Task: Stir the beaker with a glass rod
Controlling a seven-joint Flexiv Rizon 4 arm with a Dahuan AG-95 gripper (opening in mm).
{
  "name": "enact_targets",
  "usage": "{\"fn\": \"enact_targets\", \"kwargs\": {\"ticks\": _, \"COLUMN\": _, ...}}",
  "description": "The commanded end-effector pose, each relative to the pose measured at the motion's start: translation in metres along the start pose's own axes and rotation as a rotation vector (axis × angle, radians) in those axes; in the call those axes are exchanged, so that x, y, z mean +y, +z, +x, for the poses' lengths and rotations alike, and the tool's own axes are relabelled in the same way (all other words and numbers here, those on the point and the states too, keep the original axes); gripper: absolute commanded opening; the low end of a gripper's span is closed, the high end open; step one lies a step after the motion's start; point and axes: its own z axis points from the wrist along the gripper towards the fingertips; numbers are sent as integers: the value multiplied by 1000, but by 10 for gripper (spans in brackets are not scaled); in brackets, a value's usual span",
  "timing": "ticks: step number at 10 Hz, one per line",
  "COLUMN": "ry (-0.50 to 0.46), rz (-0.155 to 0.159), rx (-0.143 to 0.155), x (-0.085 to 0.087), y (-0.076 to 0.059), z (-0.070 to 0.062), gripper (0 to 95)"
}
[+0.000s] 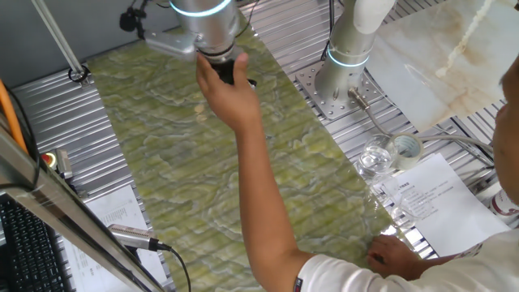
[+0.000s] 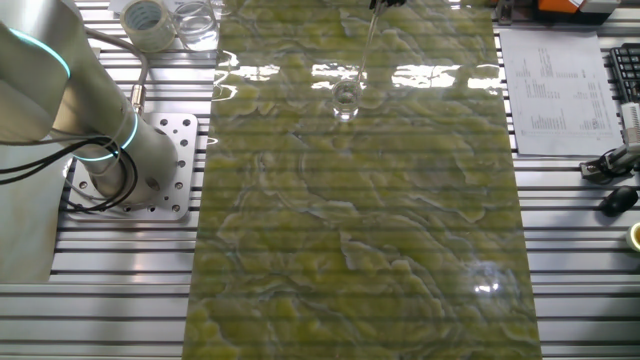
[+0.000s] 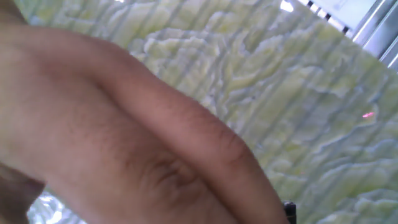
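The beaker (image 2: 345, 101) stands upright on the green marbled mat (image 2: 360, 220), near its far end. The glass rod (image 2: 364, 48) slants down from the top edge of that view, with its lower end at the beaker's mouth. My gripper (image 1: 233, 71) hangs over the mat's far end, and a person's hand (image 1: 227, 91) is wrapped around it, hiding the fingers. Only a dark bit of the gripper (image 2: 385, 3) shows at the rod's upper end. In the hand view the person's hand (image 3: 124, 137) fills most of the picture, so the jaws, rod and beaker are hidden.
The person's arm (image 1: 272, 211) reaches across the mat from the front right, with the other hand (image 1: 396, 250) on the table edge. A larger glass vessel (image 1: 375, 159) and a tape roll (image 1: 405, 150) stand beside the robot base (image 1: 345, 77). A paper sheet (image 1: 434, 199) lies nearby.
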Motion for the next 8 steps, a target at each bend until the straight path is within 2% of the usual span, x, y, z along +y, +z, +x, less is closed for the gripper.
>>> {"fn": "enact_targets", "kwargs": {"ticks": 1, "ry": 32, "rz": 0, "rx": 99, "x": 0, "y": 1, "z": -2, "gripper": 0}}
{"fn": "enact_targets", "kwargs": {"ticks": 2, "ry": 33, "rz": -11, "rx": 94, "x": 0, "y": 1, "z": -2, "gripper": 0}}
{"fn": "enact_targets", "kwargs": {"ticks": 3, "ry": 49, "rz": -69, "rx": 64, "x": 0, "y": 1, "z": -2, "gripper": 0}}
{"fn": "enact_targets", "kwargs": {"ticks": 4, "ry": 52, "rz": -89, "rx": 52, "x": 0, "y": 1, "z": -2, "gripper": 0}}
{"fn": "enact_targets", "kwargs": {"ticks": 8, "ry": 37, "rz": -93, "rx": 37, "x": 0, "y": 1, "z": -2, "gripper": 0}}
